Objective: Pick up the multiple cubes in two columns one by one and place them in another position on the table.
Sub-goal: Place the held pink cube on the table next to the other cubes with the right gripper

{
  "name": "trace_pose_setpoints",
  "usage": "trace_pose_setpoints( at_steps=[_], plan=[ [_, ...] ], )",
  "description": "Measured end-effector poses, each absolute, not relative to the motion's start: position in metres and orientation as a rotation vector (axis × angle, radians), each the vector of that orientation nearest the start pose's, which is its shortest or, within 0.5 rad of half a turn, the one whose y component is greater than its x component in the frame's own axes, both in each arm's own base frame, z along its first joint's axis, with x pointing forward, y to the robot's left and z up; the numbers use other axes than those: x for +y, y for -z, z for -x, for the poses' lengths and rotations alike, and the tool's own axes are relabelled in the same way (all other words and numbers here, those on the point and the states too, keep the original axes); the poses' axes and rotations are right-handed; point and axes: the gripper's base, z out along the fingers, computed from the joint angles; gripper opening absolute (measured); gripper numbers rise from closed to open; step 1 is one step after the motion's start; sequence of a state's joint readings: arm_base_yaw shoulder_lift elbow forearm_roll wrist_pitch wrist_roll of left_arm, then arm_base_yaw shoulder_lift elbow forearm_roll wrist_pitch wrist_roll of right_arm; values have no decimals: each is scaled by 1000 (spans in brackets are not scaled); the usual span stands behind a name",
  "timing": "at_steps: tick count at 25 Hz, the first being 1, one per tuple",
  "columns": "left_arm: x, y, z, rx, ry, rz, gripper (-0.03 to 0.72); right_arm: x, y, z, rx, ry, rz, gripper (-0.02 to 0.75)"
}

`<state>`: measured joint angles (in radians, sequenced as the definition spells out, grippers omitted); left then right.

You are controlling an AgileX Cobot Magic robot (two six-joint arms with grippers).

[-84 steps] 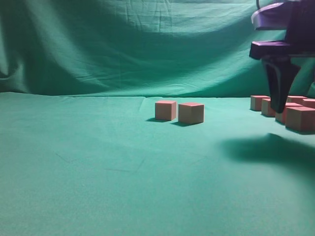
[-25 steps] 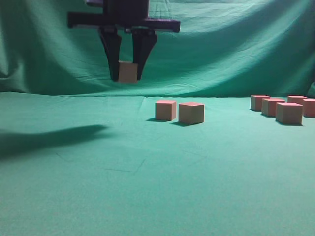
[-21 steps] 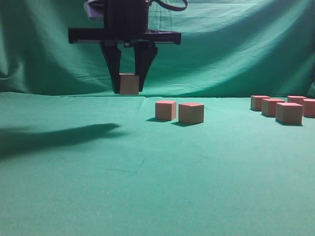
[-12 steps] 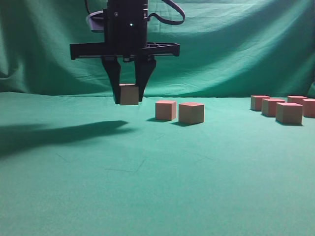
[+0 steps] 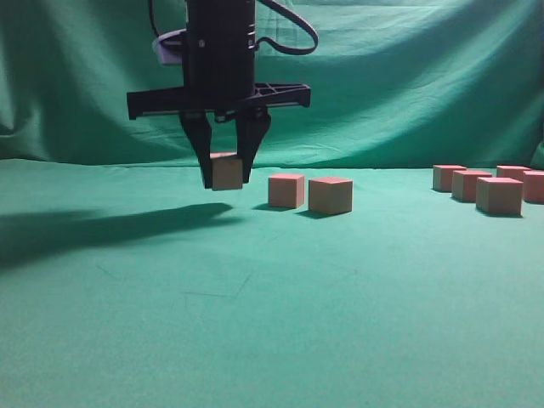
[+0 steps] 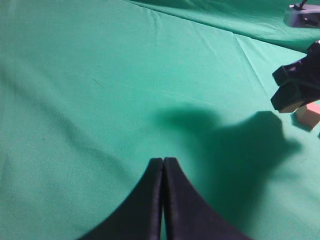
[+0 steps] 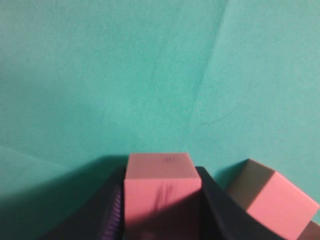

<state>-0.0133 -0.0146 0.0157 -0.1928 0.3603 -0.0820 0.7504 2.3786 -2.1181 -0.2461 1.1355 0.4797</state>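
Note:
My right gripper [image 5: 227,183] has reached across to the left of the exterior view and is shut on a cube [image 5: 227,172], held low just above the green table [image 5: 255,323]. The right wrist view shows that pinkish cube [image 7: 161,185] between the dark fingers [image 7: 162,212]. Two cubes [image 5: 286,190] [image 5: 330,195] stand on the cloth just right of it; one shows in the right wrist view [image 7: 272,197]. Several more cubes [image 5: 499,195] are grouped at the far right. My left gripper [image 6: 163,161] is shut and empty over bare cloth.
A draped green backdrop [image 5: 382,76] rises behind the table. The right arm casts a long shadow [image 5: 93,228] across the cloth to the left. In the left wrist view the right gripper [image 6: 299,85] shows at the right edge.
My right gripper has carried a cube from the far-right group over to the left of the two placed cubes and lowered it steadily toward the table.

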Motion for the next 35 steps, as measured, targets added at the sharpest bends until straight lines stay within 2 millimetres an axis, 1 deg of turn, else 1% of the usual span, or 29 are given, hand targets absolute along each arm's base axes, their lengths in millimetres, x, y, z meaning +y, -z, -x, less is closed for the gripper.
trace_pose_setpoints(
  at_steps=[9,17,18,23,27,28,29,31,33,35],
  plan=[
    [-7,-177,-52,1837,255,182,0,331,-167,-385,2775,84,489,274],
    [-7,-177,-52,1837,255,182,0,330,-167,-385,2776,97,497,274],
    [-7,-177,-52,1837,255,182,0,330,-167,-385,2776,100,504,323],
    [-7,-177,-52,1837,255,182,0,331,-167,-385,2763,105,544,488],
    [-7,-177,-52,1837,255,182,0,331,-167,-386,2752,102,555,483],
    [-7,-177,-52,1837,255,182,0,331,-167,-386,2748,99,557,524],
    [-7,-177,-52,1837,255,182,0,332,-167,-386,2745,95,557,509],
    [-7,-177,-52,1837,255,182,0,332,-168,-387,2735,85,558,509],
    [-7,-177,-52,1837,255,182,0,334,-172,-388,2722,73,555,509],
    [-7,-177,-52,1837,255,182,0,336,-183,-391,2694,47,543,509]
  ],
)
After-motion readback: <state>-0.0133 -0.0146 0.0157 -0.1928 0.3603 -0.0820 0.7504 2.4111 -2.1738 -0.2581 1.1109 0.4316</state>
